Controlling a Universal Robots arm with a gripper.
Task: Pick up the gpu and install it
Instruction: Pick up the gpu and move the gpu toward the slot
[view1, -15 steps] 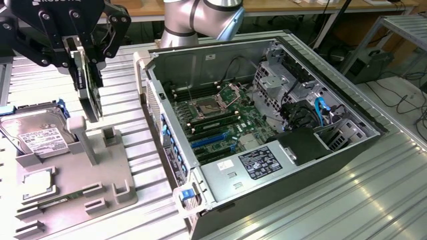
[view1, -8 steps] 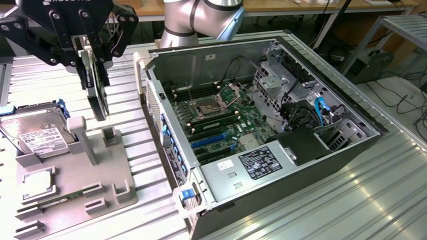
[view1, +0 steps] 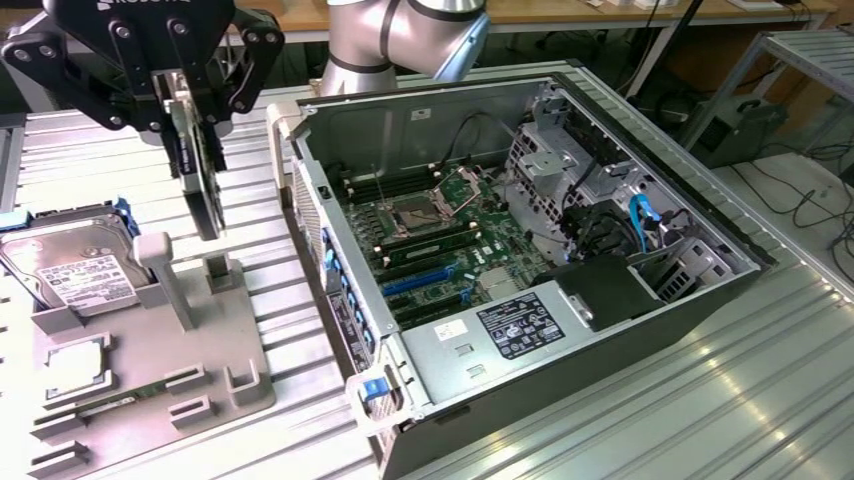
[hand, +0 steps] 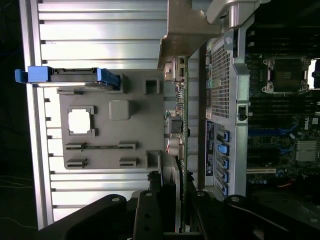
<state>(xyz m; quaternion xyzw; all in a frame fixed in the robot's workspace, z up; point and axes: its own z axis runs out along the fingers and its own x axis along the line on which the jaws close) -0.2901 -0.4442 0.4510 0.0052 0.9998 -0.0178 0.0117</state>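
The gpu (view1: 203, 170) hangs upright and edge-on, a thin dark card lifted just above the grey holder tray (view1: 200, 340) at the exterior view's left. My gripper (view1: 194, 105) is shut on the card's upper edge. In the wrist view the gpu (hand: 183, 125) runs as a thin green line with its silver end bracket (hand: 185, 30) at the far end, and my gripper (hand: 177, 205) clamps it from both sides. The card sits between the tray and the open computer case (view1: 694, 300).
On the tray lie a silver hard drive (view1: 74, 270) in a blue bracket, a square processor (view1: 74, 365) and a narrow memory stick (view1: 107, 405). Inside the case, the motherboard (view1: 427, 225) shows blue card slots (view1: 420, 280). The table (view1: 694, 410) is ribbed metal.
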